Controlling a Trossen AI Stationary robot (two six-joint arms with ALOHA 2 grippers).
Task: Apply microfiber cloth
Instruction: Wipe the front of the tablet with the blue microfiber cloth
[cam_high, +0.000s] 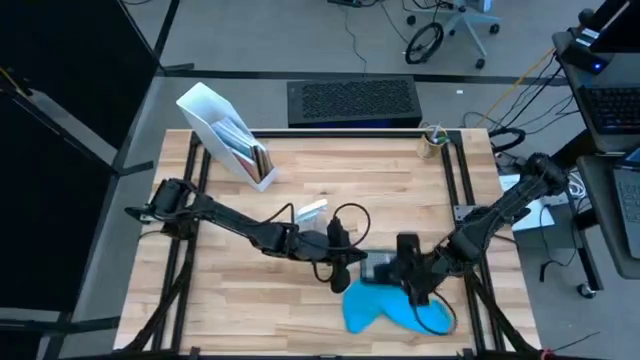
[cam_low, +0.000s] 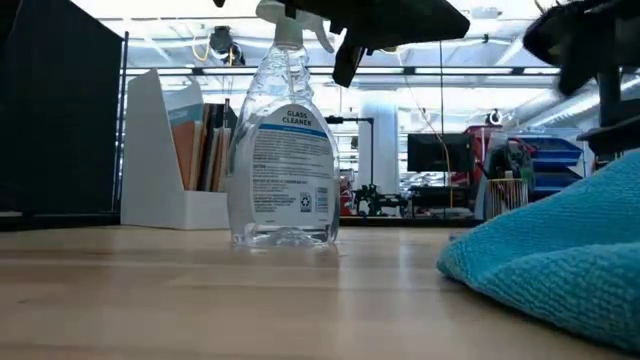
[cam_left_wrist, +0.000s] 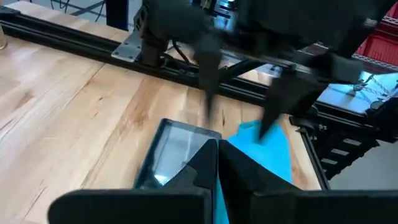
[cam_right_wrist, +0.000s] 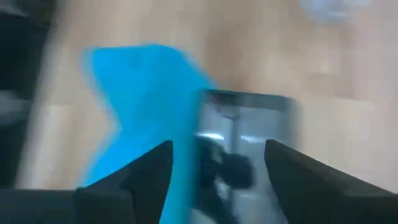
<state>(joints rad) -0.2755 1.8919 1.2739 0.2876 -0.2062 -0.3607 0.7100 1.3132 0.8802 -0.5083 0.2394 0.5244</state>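
Lying at about five o'clock on the wooden table (cam_high: 320, 190), the microfiber cloth (cam_high: 392, 309) spread in a crumpled, irregular sky-blue patch close to the near edge. A dark grey tablet (cam_high: 377, 267) lay flat just beside the cloth's far edge, at its twelve o'clock; the right wrist view showed the cloth (cam_right_wrist: 146, 106) meeting one side of the tablet (cam_right_wrist: 249, 134), though whether it overlapped the screen could not be told.

Over the tablet and cloth hung the right tool (cam_high: 412, 282), its arm reaching in from three o'clock. Its two dark fingers (cam_right_wrist: 144, 171) stood well apart, wide, with nothing between them, and the cloth and tablet showed through the gap. From the left wrist view the same fingers pointed down toward the cloth (cam_left_wrist: 264, 146) beside the tablet (cam_left_wrist: 177, 149).

Reaching in from nine o'clock, the left tool (cam_high: 341, 262) sat near the table's middle, just at the tablet's nine o'clock. Its fingers were pressed together, narrow, gripping nothing.

A clear glass cleaner spray bottle (cam_low: 285, 150) stood upright on the table, well apart from the cloth (cam_low: 560, 255) in the low view. A white file holder (cam_high: 228, 135) with folders stood at eleven o'clock.
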